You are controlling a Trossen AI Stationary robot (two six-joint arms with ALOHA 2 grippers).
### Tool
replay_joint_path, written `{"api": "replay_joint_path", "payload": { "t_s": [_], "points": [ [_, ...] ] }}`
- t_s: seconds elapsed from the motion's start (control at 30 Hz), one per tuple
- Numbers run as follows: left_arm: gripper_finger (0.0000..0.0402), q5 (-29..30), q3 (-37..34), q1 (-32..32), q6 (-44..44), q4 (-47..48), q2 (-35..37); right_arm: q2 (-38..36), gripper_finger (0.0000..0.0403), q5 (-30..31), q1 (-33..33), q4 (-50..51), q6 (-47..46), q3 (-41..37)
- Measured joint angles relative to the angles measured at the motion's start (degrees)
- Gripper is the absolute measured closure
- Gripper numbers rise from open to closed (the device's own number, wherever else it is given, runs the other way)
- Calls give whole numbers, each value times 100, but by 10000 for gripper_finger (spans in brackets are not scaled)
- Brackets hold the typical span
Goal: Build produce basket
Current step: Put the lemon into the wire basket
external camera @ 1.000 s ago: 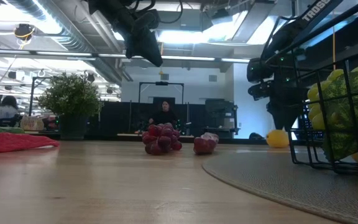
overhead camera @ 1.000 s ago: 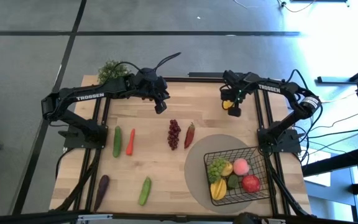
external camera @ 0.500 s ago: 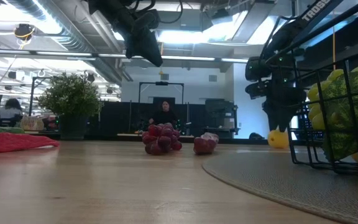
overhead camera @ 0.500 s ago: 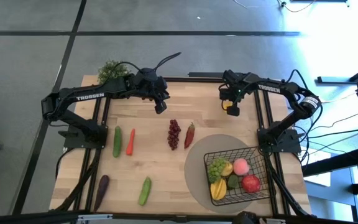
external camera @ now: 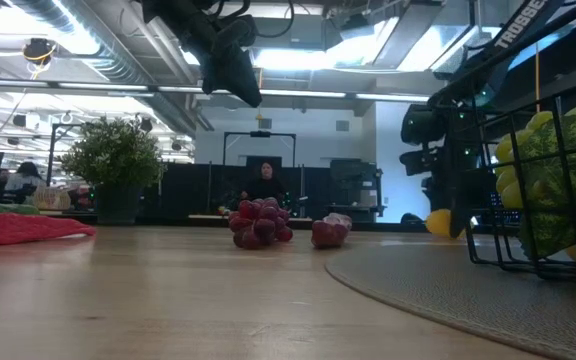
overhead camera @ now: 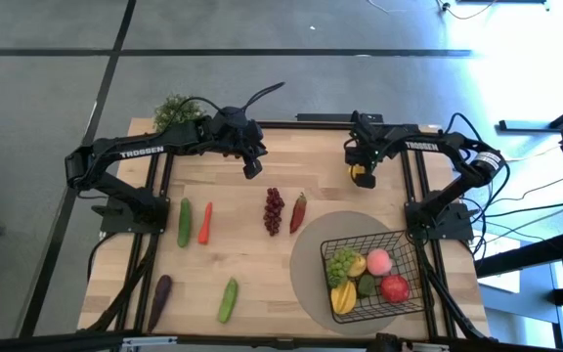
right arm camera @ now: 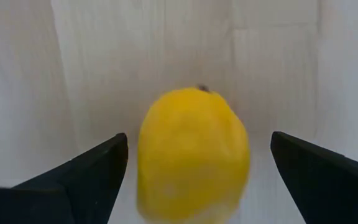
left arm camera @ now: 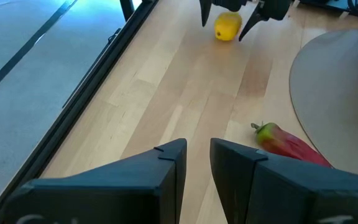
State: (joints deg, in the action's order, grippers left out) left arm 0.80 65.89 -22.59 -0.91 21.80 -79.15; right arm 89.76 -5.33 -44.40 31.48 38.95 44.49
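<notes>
The lemon lies on the bare wood at the far right part of the table, well apart from the basket, and it sits between the spread fingers of the right gripper, which has nothing clamped yet. The risk here seems to lie in the fruit's rounded, smooth skin: if the jaws close while off-centre or too high, the lemon could squirt out sideways and roll toward the table's back edge. It also looks slightly nearer one finger in the right wrist view, so one finger may touch first and nudge it.

The basket, on the round mat at the near right, already holds several pieces of produce, so a careless drop could bounce off the pile. Dark red grapes and a red pepper lie mid-table, cucumbers, a carrot and an eggplant to the left.

The left gripper hangs above the table's far middle, fingers nearly together on nothing, clear of the right arm's likely path
</notes>
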Motion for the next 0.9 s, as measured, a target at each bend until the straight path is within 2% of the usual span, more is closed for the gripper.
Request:
{"api": "replay_joint_path", "payload": {
  "t_s": [0.2,0.3,0.43,0.7,0.9],
  "points": [
    [341,1,0,2,0,1,0,0,31,122,7,-86,-740,-83],
    [341,0,0,2,0,0,0,0,49,121,12,-90,-1128,-83],
    [341,1,0,2,0,2,0,0,100,127,77,-47,-1609,-83],
    [341,0,0,2,0,2,0,-5,252,123,255,91,-2602,-78],
    [341,0,0,2,0,0,0,-7,256,-53,408,286,-3182,14]
  ]
}}
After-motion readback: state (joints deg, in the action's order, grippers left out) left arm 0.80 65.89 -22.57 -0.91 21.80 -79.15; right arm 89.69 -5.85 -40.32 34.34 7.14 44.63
